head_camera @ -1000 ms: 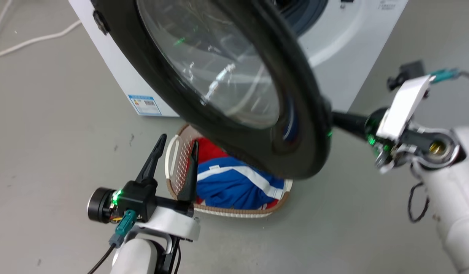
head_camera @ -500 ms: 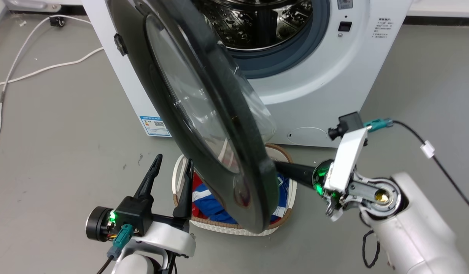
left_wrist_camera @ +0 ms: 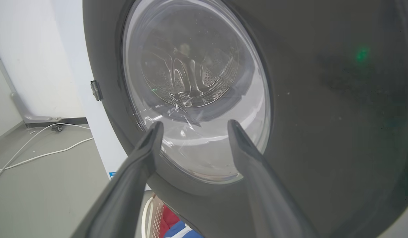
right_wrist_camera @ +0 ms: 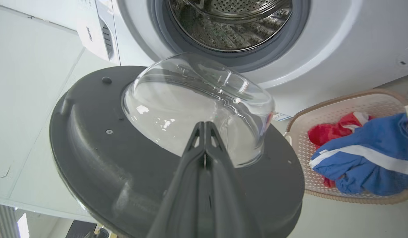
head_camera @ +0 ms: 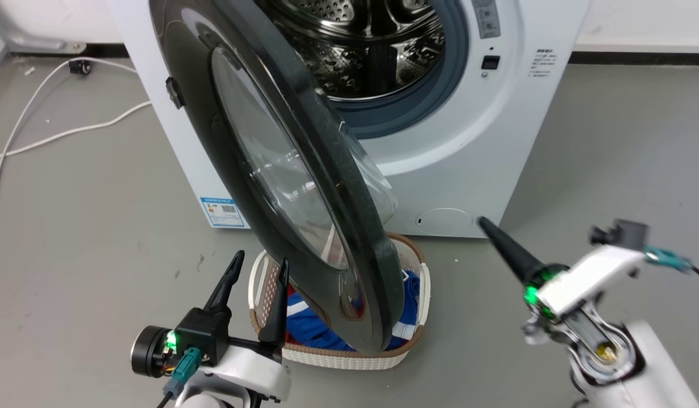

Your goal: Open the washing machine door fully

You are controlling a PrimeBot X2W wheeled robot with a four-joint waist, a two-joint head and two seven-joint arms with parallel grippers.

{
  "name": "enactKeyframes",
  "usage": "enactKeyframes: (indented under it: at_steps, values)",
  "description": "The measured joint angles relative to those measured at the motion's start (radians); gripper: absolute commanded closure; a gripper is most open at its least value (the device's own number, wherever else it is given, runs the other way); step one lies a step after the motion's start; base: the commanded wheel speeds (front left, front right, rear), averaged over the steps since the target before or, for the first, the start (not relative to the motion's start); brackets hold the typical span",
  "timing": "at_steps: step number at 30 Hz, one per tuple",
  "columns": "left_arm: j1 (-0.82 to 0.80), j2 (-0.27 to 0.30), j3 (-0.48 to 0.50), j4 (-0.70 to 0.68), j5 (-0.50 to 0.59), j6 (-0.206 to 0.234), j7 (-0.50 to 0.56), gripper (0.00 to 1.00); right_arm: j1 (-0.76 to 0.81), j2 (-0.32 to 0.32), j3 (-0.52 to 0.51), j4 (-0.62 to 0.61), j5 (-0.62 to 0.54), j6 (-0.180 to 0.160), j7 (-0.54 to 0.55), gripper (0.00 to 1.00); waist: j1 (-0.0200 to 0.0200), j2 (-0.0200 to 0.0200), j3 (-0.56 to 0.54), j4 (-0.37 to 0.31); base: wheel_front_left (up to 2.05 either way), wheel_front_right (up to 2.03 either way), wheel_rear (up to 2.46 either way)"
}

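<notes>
— Where is the washing machine door?

— Swung out from the washing machine, attached on the robot's left side. The head view sees it almost edge-on, and its lower rim hangs over a laundry basket on the floor. The steel drum is in plain sight behind it.

— What is the left pincer doing?

— It is spread wide, with nothing between the fingers. It points up at the outer face of the door. In its own wrist view the pincer frames the lower part of the glass. One finger looks very close to the black rim, but I cannot tell whether it touches.

— And the right pincer?

— Its fingers are pressed together and grip nothing. It sits to the right of the door, apart from it, with the tip in front of the round filter cap. That arm is blurred in the head view, so take the exact spot loosely. From the right wrist, the pincer points at the inner side of the door, where the clear glass bowl bulges out.

— What's in the basket?

— Blue clothes with a white stripe, and something red beneath. A blue sticker sits low on the machine's side, and a white cable trails across the floor to the left.
</notes>
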Motion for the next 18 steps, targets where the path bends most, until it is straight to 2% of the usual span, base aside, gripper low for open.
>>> enactKeyframes:
  at_steps: [6,8,9,10,12,13,14,18]
  values:
    - [0.016,0.006,0.008,0.012,0.003,-0.006,0.0,0.0,0.133,-0.026,-0.063,-0.067,-0.055,0.0,-0.122,1.0,0.0,0.0,-0.026,-0.015,0.0,0.0,0.0]
    - [0.033,0.009,0.016,0.018,0.003,-0.007,0.0,0.0,0.205,-0.04,-0.087,-0.098,-0.115,0.0,-0.19,1.0,0.0,0.0,-0.044,-0.021,0.0,0.0,0.0]
    - [0.039,0.009,0.022,0.019,0.002,-0.007,0.0,0.0,0.229,-0.043,-0.095,-0.107,-0.14,0.0,-0.214,0.94,0.0,0.0,-0.048,-0.024,0.0,0.0,0.0]
    - [0.043,0.01,0.028,0.021,-0.001,-0.005,0.0,0.0,0.25,-0.042,-0.103,-0.117,-0.157,0.0,-0.232,0.75,0.0,0.0,-0.052,-0.026,0.0,0.0,0.0]
    - [0.049,0.012,0.038,0.024,-0.003,0.0,0.0,0.0,0.291,-0.034,-0.109,-0.14,-0.185,0.0,-0.255,0.45,0.0,0.0,-0.06,-0.029,0.0,0.0,0.0]
    - [0.054,0.013,0.043,0.024,-0.004,0.0,0.0,0.0,0.309,-0.027,-0.114,-0.149,-0.199,0.0,-0.267,0.07,0.0,0.0,-0.064,-0.031,0.0,0.0,0.0]
    - [0.06,0.014,0.047,0.025,-0.005,0.001,0.0,0.0,0.327,-0.021,-0.12,-0.157,-0.212,0.0,-0.277,0.0,0.0,0.0,-0.067,-0.032,0.0,0.0,0.0]
    - [0.071,0.017,0.062,0.025,-0.011,0.002,0.0,0.0,0.369,-0.008,-0.145,-0.192,-0.296,0.0,-0.314,0.0,0.0,0.0,-0.075,-0.04,0.0,0.0,0.0]
